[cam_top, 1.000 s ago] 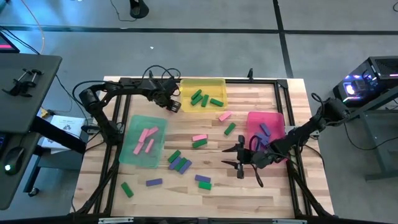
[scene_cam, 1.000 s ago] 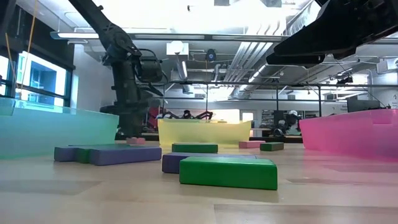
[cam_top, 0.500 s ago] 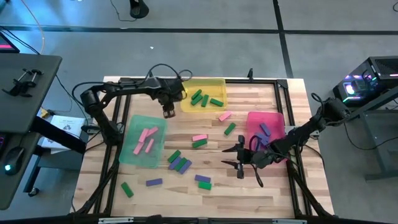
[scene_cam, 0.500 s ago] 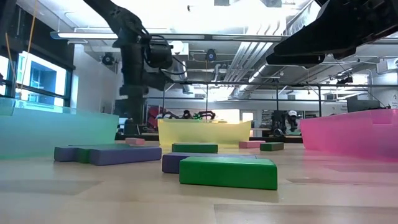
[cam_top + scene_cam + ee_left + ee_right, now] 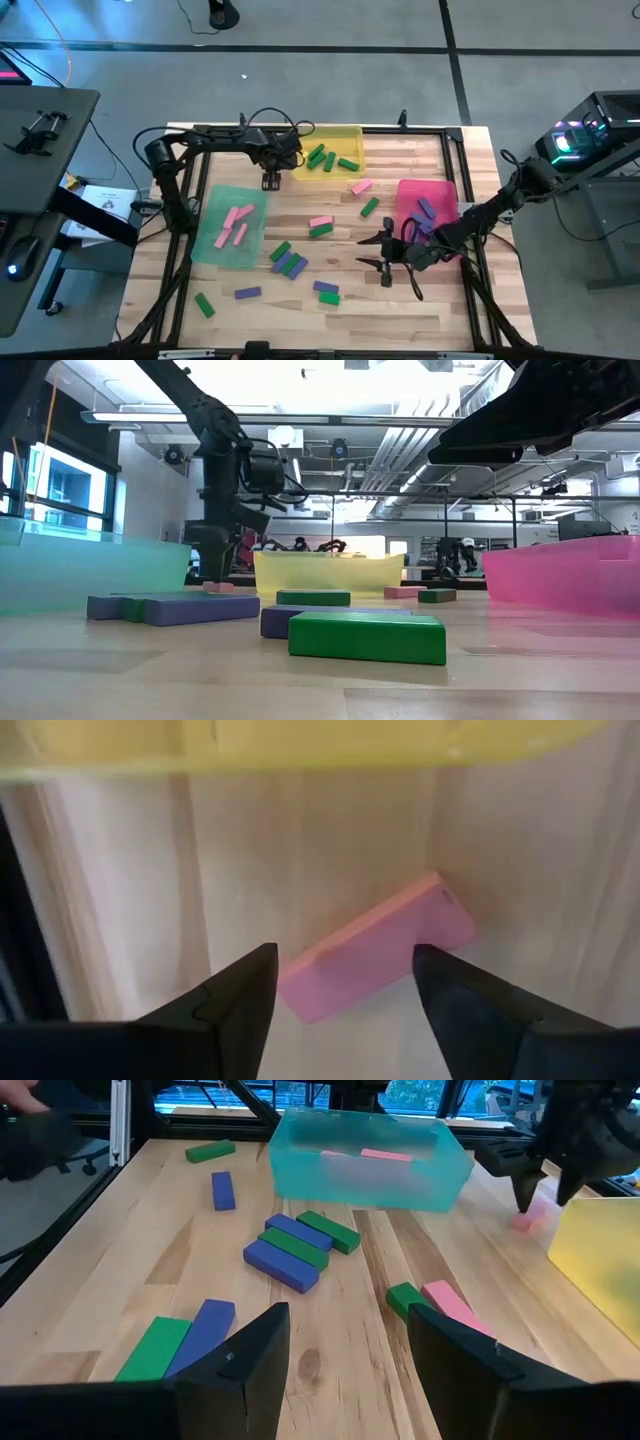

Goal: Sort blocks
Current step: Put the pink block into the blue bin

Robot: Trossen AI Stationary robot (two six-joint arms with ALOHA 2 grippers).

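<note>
My left gripper [image 5: 345, 995] points down, open, close to the near left corner of the yellow tray [image 5: 325, 150]. A pink block [image 5: 375, 960] lies flat on the table between its fingers, slanting across the gap. I see no touch. The same block shows in the low view [image 5: 217, 587] and in the right wrist view [image 5: 525, 1220]. My right gripper [image 5: 385, 255] hangs open and about level above the table beside the pink tray [image 5: 428, 205], with nothing between its fingers [image 5: 240, 1365].
The yellow tray holds green blocks. A teal tray [image 5: 230, 228] holds pink ones and the pink tray holds purple ones. Loose blocks lie mid-table: a pink and green pair [image 5: 320, 226], a green and purple cluster [image 5: 287, 260], and more near the front edge [image 5: 204, 304].
My left gripper has gone a little toward the table's left and near edges, away from the yellow tray's side. It has rolled about its own axis and now points down over the pink block, which has stayed flat on the table. The right arm has kept still.
</note>
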